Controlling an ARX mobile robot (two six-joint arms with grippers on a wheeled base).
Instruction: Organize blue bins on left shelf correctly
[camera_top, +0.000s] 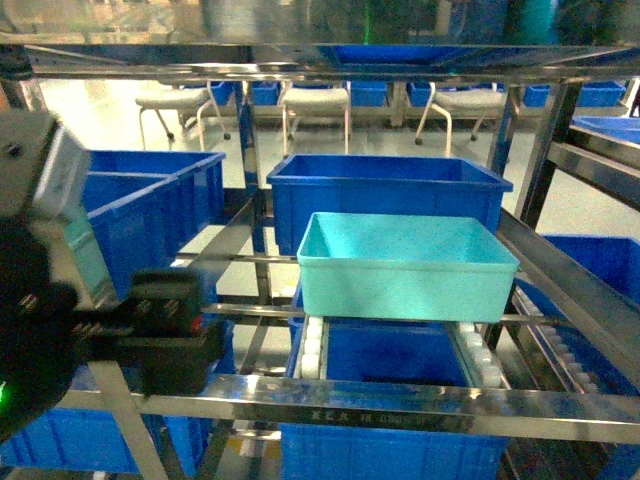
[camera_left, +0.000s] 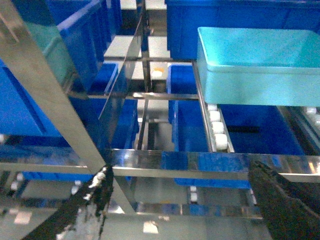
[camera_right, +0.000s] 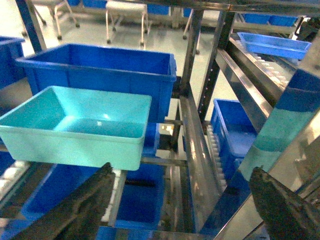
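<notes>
A light turquoise bin (camera_top: 405, 265) sits empty on the white roller tracks (camera_top: 312, 345) of the steel shelf (camera_top: 400, 405), middle level, just behind the front rail. My left gripper (camera_left: 180, 200) is open, its dark fingers (camera_left: 75, 215) in front of and below that rail, with the turquoise bin (camera_left: 260, 65) up to the right. The left arm (camera_top: 150, 335) shows dark at the left of the head view. My right gripper (camera_right: 180, 200) is open too and holds nothing. It hangs right of and below the turquoise bin (camera_right: 80, 125).
Darker blue ribbed bins stand behind (camera_top: 385, 190), to the left (camera_top: 150, 210) and under (camera_top: 390, 360) the turquoise bin. A slanted steel rail (camera_right: 200, 150) runs along its right side. A shallow blue tray (camera_right: 272, 44) rests on the neighbouring rack. Chairs (camera_top: 315, 105) stand far behind.
</notes>
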